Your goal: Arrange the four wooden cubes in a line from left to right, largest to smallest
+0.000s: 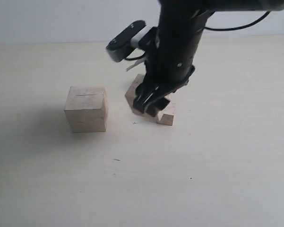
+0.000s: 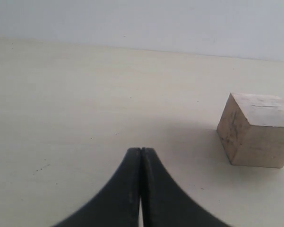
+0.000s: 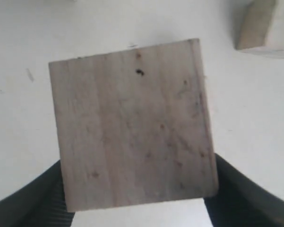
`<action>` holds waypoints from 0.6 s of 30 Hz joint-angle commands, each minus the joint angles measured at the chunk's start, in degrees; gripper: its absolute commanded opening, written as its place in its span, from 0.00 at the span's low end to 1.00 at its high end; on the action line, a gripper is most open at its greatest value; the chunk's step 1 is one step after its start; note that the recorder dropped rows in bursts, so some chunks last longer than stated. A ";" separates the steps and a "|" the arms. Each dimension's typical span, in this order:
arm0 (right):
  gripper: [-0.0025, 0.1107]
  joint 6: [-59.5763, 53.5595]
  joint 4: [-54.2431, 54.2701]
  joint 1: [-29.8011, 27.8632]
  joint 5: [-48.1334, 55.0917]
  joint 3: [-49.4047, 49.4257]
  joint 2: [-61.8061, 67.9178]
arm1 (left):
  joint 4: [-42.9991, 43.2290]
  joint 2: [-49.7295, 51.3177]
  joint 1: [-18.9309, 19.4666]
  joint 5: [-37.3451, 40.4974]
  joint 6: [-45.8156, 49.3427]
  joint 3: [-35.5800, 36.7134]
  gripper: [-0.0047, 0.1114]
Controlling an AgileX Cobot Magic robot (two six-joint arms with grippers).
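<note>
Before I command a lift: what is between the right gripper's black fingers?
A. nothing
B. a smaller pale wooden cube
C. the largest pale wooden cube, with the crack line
B: the right gripper grips a smaller pale wooden cube; the largest cube stands apart.

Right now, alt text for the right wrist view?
A pale wooden cube fills the frame, clamped between the right gripper's dark fingers. A second cube's corner shows at one edge, on the pale table.

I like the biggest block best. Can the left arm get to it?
Probably yes: the biggest cube stands alone, with nothing between it and the left gripper. Its jaws are shut, so they must open first.
</note>
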 commanded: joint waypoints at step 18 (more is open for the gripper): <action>0.02 -72.68 29.04 -18.46 -7.10 -4.57 9.63 | -0.19 -0.30 -0.41 -0.45 0.04 0.02 0.04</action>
